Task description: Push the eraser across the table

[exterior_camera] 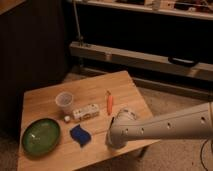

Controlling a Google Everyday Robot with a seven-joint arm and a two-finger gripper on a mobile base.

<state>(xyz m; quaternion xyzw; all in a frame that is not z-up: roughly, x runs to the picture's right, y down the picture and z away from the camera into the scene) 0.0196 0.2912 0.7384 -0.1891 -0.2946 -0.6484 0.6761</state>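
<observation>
The low wooden plank table [125,85] fills the middle of the camera view. My white arm reaches in from the right, and its gripper end [116,134] hangs over the table's front right part, just right of the blue wavy piece. The eraser is mostly hidden beneath the arm's end; only a thin sliver of it shows. The gripper sits below the orange stick and right of the white box.
On the table are a green bowl [41,136] at the front left, a clear cup [64,101], a white box [86,112], a small white ball [67,119], a blue wavy piece [80,134] and an orange stick [110,102]. Dark shelving stands behind.
</observation>
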